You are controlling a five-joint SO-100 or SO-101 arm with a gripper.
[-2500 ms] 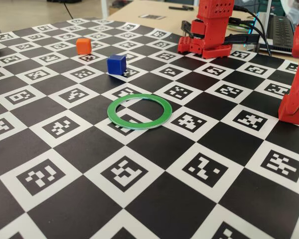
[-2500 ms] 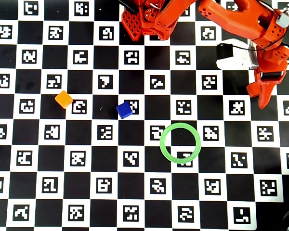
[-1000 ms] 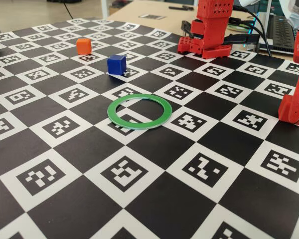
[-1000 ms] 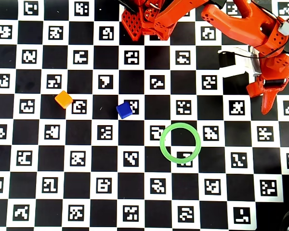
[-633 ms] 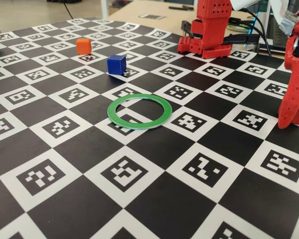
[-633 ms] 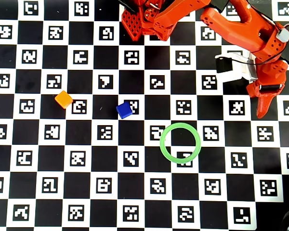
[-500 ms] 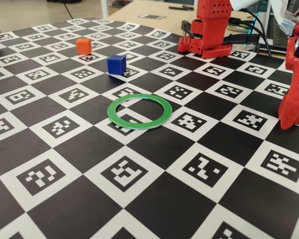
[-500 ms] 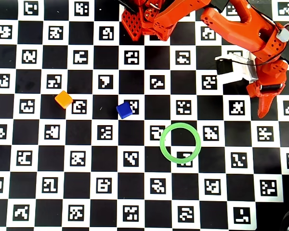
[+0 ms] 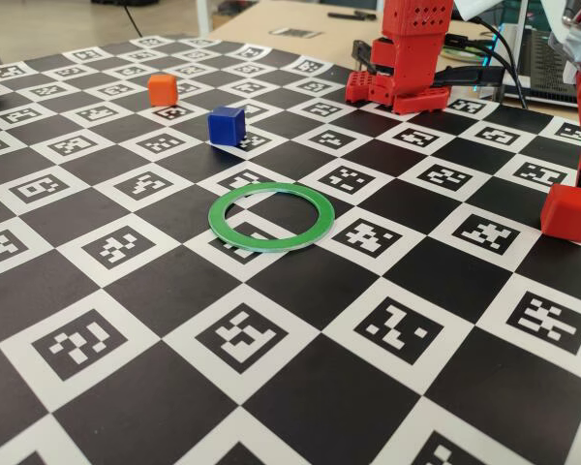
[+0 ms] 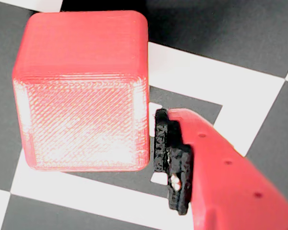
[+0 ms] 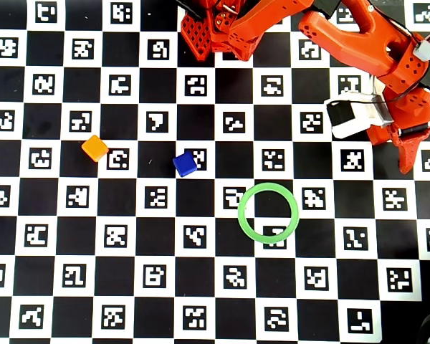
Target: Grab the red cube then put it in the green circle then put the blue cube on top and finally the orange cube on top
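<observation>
The red cube (image 9: 567, 213) rests on the board at the far right and fills the upper left of the wrist view (image 10: 81, 91). My gripper (image 11: 410, 154) hangs over it and partly hides it in the overhead view. It is open: one black-padded finger (image 10: 172, 163) stands just right of the cube with a thin gap, and the other finger is out of frame. The green circle (image 9: 267, 242) (image 11: 241, 213) lies empty mid-board. The blue cube (image 9: 227, 125) (image 11: 185, 164) and orange cube (image 9: 161, 88) (image 11: 94, 148) sit apart to its left.
The arm's red base (image 9: 407, 58) (image 11: 215, 29) stands at the back of the marker-printed checkerboard (image 9: 271, 387). A white wrist camera (image 11: 355, 115) rides beside the gripper. Cables and a laptop (image 9: 547, 58) lie beyond the board's far right edge.
The gripper has shifted to the right in the overhead view. In the fixed view the tapered finger has moved off, and the red cube's flat top shows.
</observation>
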